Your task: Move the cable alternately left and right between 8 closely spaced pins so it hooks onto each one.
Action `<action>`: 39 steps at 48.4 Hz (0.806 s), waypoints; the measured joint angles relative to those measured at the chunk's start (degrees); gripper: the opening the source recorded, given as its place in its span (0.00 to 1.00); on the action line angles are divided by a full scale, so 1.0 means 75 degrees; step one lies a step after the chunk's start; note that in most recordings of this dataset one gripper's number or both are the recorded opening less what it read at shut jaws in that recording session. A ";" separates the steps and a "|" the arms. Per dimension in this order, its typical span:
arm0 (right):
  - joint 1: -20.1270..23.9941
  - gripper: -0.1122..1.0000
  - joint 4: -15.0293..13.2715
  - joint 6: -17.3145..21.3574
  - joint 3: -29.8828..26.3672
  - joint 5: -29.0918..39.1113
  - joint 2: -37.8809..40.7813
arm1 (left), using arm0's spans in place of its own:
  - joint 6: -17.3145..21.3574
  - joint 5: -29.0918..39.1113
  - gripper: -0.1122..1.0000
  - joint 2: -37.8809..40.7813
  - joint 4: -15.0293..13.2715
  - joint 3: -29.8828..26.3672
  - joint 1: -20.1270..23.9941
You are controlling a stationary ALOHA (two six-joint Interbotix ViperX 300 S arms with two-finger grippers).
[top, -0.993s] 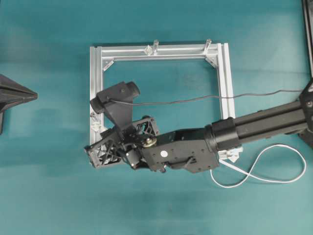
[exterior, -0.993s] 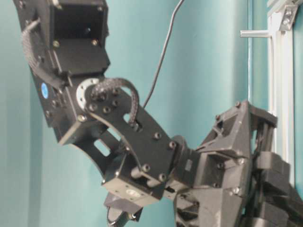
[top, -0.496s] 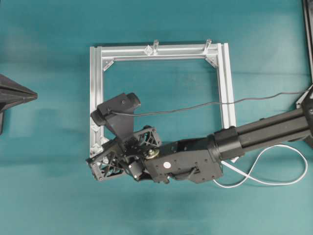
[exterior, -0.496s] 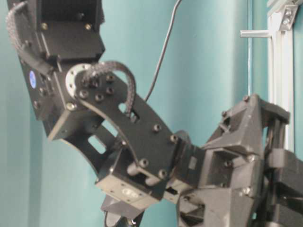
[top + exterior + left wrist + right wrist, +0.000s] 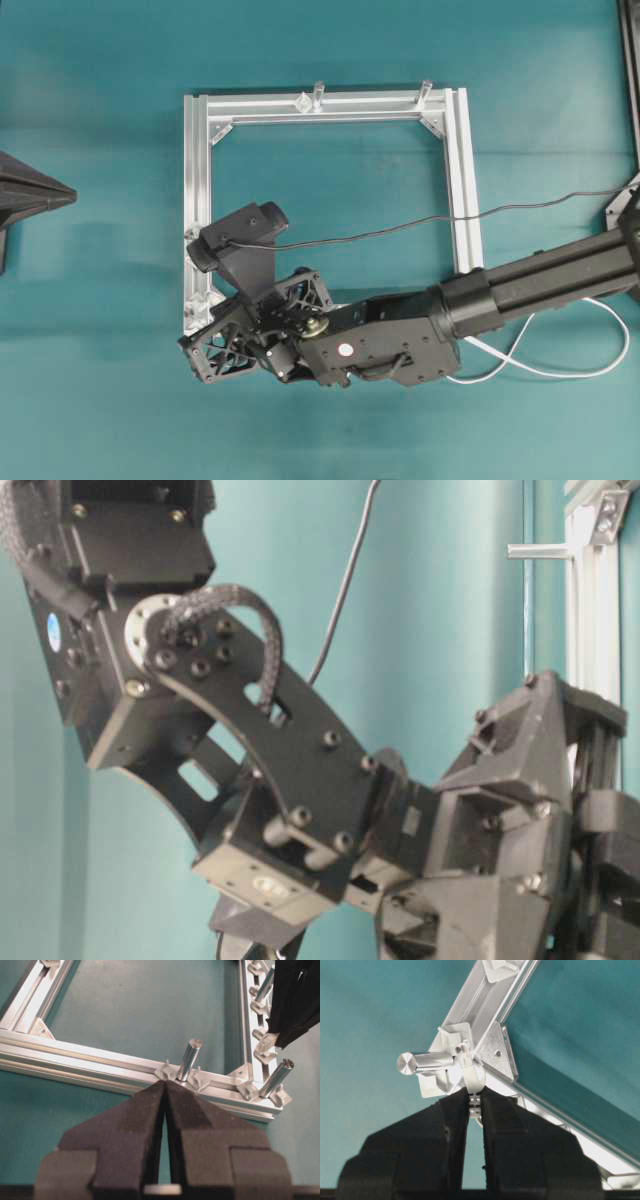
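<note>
I have the cable (image 5: 472, 1079), white and thin, pinched in my right gripper (image 5: 475, 1105) jaws at the frame's corner post (image 5: 427, 1063), slack looping on the counter (image 5: 100, 380). Next I judge it must weave onto the pins (image 5: 260, 1035). Left gripper (image 5: 165, 1091) jaws together, idle.

Right tool (image 5: 475, 1100) apparently pinching cable (image 5: 472, 1077).

The matte black right arm (image 5: 540, 285) has a ribbed square-section forearm, silvery screw heads on its curved wrist bracket (image 5: 290, 750), a braided black sleeve (image 5: 235, 615), a thin dark grey wire (image 5: 400, 225), and what may be a blue sticker (image 5: 55, 632).
</note>
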 measured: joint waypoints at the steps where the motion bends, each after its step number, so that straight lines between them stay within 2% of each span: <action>1: 0.0000 0.19 0.0000 -0.0012 0.0012 0.0000 0.0000 | 0.0000 0.0000 0.10 0.0000 0.0000 -0.0012 0.0000; 30: 0.0023 0.19 0.0012 0.0012 0.0000 0.0012 0.0012 | 0.0000 0.0000 0.10 0.0000 0.0000 0.0000 0.0000; 39: 0.0211 0.19 0.0012 0.0199 -0.0035 0.0000 0.0000 | 0.0000 0.0000 0.10 0.0000 0.0000 -0.0012 0.0000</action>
